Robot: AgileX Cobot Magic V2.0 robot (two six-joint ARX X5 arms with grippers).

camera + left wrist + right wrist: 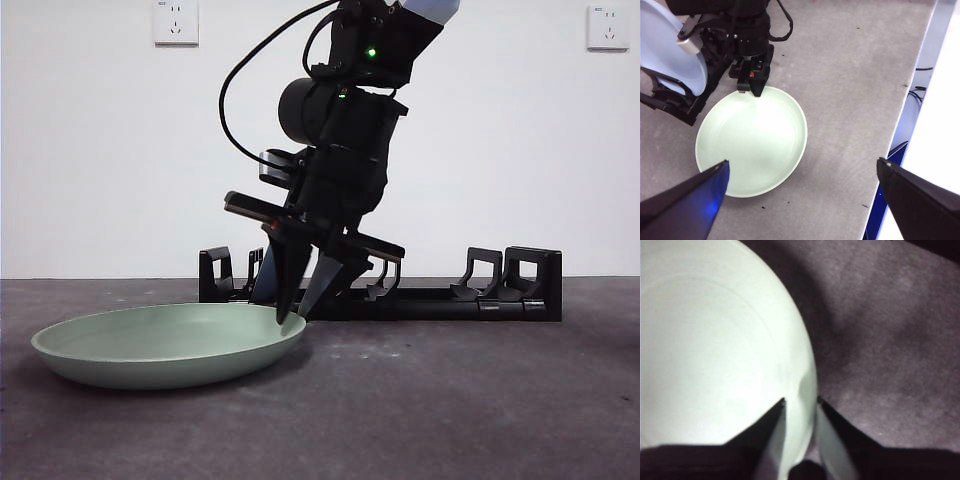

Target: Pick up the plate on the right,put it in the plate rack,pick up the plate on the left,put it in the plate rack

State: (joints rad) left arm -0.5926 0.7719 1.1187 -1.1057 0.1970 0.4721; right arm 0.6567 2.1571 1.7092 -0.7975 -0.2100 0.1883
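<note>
Your right end effector (300, 310) is down at the green plate (165, 345), straddling its rim on the side nearest the plate rack (440, 298). In the right wrist view one jaw sits inside the rim and one outside, with a narrow gap between them and the rim (802, 390) in that gap. You can't tell from that view whether the pads are actually pressing on it. The left wrist view shows the same end effector (751, 87) at the plate edge (752, 140).

The green plate lies flat on the grey surface (450, 400), just in front of the rack's left end as the front view shows it.

A pale blue plate (670, 50) already stands on edge in the rack (675, 102); you see it best in the left wrist view, since the arm partly hides it in the front view.

Your left end effector (802, 192) hangs high above the surface, jaws spread wide, holding nothing, looking down on the green plate.

Two wall sockets (176, 22) sit on the white wall behind.
</note>
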